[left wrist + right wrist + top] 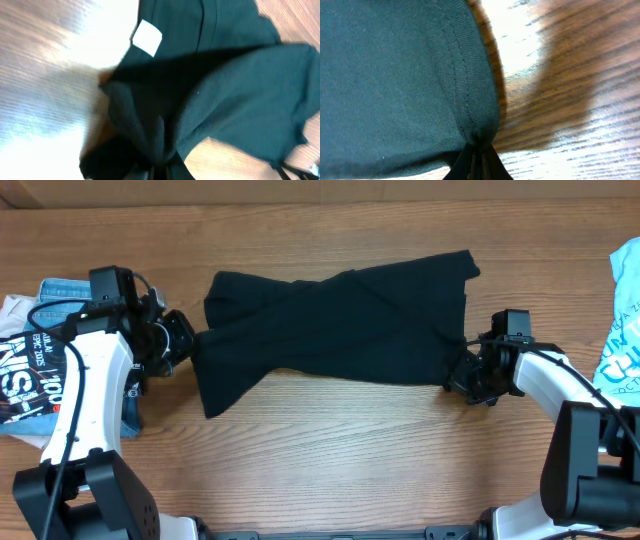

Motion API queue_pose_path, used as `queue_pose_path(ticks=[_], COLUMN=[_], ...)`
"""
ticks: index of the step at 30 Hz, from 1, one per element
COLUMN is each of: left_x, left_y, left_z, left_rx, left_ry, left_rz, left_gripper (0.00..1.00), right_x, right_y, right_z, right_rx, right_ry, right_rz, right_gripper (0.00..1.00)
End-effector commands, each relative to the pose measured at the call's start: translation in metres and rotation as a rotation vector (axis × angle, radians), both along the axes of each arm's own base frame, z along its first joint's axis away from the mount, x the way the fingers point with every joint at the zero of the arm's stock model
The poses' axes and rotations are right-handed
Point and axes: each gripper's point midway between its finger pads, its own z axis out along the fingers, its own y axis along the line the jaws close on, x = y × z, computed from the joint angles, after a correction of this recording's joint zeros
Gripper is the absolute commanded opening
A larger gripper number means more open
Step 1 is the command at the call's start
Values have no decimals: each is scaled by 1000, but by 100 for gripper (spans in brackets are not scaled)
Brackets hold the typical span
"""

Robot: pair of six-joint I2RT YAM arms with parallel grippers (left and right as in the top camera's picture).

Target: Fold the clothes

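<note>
Left gripper (191, 341) pinching bunched black clothes (340, 328), right gripper (459, 370) pinching opposite edge, fabric creased, spread between

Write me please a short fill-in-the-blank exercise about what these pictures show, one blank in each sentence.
1. The left gripper and the right gripper are both shut on the garment, which is plain ___.
2. It lies on a ___ table.
3. Its white label shows in the ___ wrist view.
4. Its stitched hem shows close up in the ___ wrist view.

Missing words: black; wooden; left; right.
</note>
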Motion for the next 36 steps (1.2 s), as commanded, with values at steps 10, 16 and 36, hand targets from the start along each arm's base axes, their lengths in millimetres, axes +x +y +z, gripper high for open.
queue_pose_path(ticks=[10, 16, 36], left_x=[46, 27, 36], left_y=[6, 12, 0], left_z=[18, -16, -57], left_rx=[151, 205, 123], left_ry=[-192, -41, 23], left_rz=[-9, -35, -67], left_gripper=[66, 68, 47], right_x=[-21, -21, -17], right_y=[-17, -17, -18], right_z=[-20, -20, -20], right_rx=[-103, -103, -104], right_ry=[101, 101, 85], right_rz=[-48, -48, -49], right_gripper=[4, 4, 4])
